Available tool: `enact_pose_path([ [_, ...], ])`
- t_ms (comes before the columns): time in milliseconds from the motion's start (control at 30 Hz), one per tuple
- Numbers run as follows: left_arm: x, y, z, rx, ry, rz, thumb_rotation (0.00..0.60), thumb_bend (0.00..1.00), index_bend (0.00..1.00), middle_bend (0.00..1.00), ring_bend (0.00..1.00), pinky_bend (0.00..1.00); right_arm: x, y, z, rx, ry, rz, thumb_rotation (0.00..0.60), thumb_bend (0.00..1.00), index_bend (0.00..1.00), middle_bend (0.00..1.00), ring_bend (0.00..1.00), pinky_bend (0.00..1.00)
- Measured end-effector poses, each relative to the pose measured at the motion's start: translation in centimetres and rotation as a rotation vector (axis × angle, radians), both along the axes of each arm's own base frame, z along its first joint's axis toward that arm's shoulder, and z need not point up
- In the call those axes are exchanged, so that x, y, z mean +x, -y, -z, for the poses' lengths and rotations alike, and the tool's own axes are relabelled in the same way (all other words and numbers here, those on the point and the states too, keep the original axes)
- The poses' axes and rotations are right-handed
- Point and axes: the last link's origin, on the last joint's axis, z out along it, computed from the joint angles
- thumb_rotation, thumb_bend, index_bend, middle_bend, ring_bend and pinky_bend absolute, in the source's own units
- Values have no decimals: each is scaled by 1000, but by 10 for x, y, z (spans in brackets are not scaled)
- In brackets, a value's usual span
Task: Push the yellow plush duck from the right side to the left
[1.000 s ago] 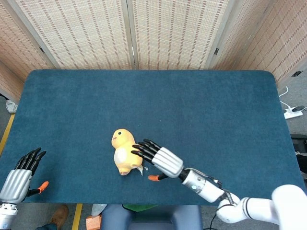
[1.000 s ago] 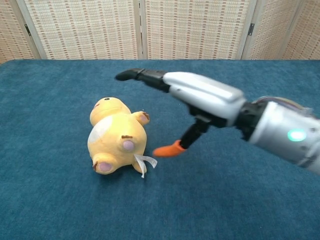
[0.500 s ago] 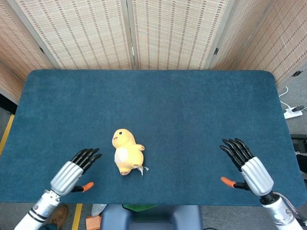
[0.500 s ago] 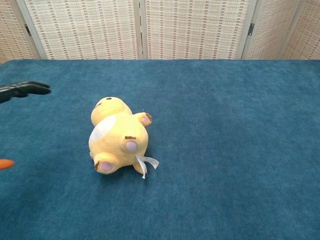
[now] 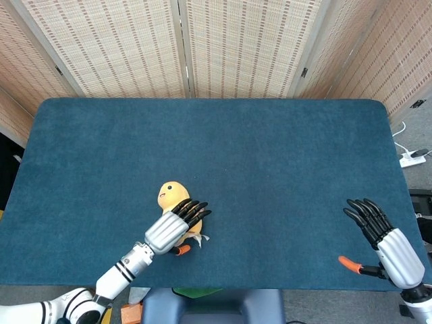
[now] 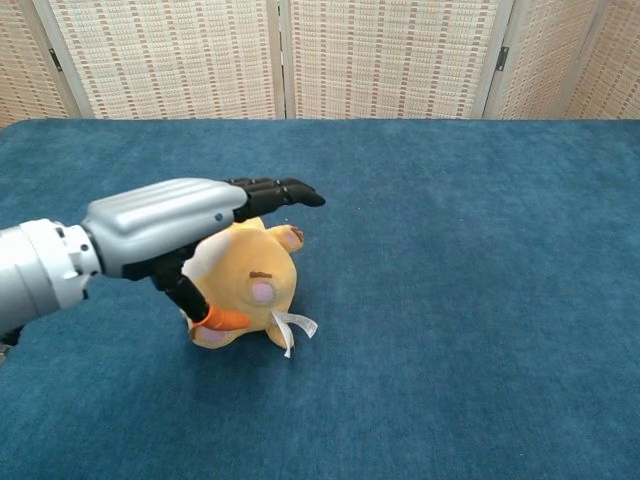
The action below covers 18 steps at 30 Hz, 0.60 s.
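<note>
Yellow plush duck lies on its back on the blue table, directly under the left hand, head poking out to the left of the fingers, feet + white tag toward the near edge just by the thumb. In chest view the duck sits below and a bit right of the left hand; most of its left flank is hidden behind the palm.

Left hand: palm down over the duck's body, fingers straight, close together, reaching past its upper side; orange-tipped thumb hangs down against the duck's lower belly. Nothing gripped; whether palm actually touches the plush, can't tell. Forearm runs back to the near-left table edge.

Right hand: well apart from the duck, far side of the table from the left hand, near the front-right corner. Fingers spread, thumb out to the side, holding nothing. Head view only; not seen in chest view.

Woven screen panels stand behind the table's far edge
</note>
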Motion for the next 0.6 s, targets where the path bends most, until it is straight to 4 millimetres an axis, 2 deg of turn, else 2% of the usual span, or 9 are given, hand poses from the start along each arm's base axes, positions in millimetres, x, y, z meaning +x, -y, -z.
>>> enact_pose_path([
  [200,-10,-17,23,-30,-109,-59,600,220,52,9,1,126,2,-6,-3,18,14,-32,600,0,0,0,0,0],
  [267,-16,-22,28,-21,-147,-73,600,221,118,61,40,228,2,-8,-3,33,21,-41,600,0,0,0,0,0],
  [300,-18,-22,29,-17,-160,-77,600,231,181,128,105,333,2,-9,-4,37,23,-44,600,0,0,0,0,0],
  [367,-20,-22,30,-1,-170,-78,600,326,355,330,314,592,2,-9,-4,41,22,-46,600,0,0,0,0,0],
  [433,-20,-21,30,28,-164,-75,600,527,593,614,588,868,2,-8,-3,47,17,-43,600,0,0,0,0,0],
  [467,-19,-21,29,56,-156,-71,600,601,671,706,674,946,2,-8,-2,50,15,-41,600,0,0,0,0,0],
  [533,-19,-20,28,108,-140,-60,600,676,737,785,756,999,2,-8,0,60,9,-37,600,0,0,0,0,0],
  [600,-19,-16,23,177,-117,-33,600,705,749,804,785,1000,2,-8,1,70,4,-35,600,0,0,0,0,0],
])
